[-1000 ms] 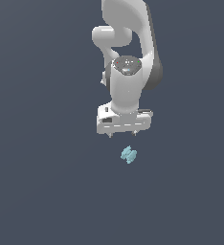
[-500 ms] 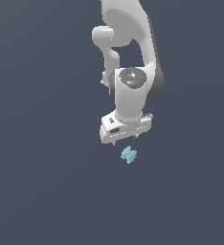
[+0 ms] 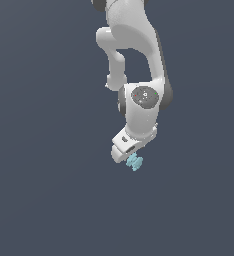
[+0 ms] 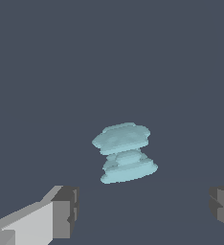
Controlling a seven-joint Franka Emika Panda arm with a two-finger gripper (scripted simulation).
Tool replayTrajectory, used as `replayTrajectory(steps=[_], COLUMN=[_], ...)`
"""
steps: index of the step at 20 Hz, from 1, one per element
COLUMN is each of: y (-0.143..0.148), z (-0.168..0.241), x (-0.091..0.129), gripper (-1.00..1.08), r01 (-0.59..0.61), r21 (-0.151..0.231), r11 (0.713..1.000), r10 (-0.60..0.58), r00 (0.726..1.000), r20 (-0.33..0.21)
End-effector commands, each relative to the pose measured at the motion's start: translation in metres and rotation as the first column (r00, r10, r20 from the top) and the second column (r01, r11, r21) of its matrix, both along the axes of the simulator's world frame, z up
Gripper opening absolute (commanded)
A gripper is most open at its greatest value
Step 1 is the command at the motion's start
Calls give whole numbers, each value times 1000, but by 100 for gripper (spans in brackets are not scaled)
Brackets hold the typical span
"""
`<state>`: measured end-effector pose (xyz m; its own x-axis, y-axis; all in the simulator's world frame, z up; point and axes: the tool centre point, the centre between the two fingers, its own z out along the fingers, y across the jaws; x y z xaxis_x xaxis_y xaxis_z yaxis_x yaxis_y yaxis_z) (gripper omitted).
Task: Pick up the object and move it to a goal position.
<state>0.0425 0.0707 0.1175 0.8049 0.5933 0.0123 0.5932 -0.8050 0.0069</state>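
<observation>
Jaws apart above one cyan object (image 4: 125,152)

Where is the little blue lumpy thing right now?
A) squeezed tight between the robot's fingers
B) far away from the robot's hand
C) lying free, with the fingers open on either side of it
C: in the wrist view the object sits untouched between the two spread fingers, and the gripper hovers right at it.
</observation>
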Motion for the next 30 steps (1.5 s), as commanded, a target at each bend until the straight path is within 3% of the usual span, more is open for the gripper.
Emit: replayTrajectory(steps=[1, 12, 19, 30], y=[3, 11, 11, 12], z=[-7, -24, -28, -74], x=[2, 6, 6, 5], gripper=[100, 100, 100, 100], r01=[-65, -212, -214, -219], r21=[-2, -2, -2, -2], r11=[998, 977, 977, 976], r10=[65, 212, 214, 219], r00=[998, 977, 977, 976], r20=[-4, -14, -14, -14])
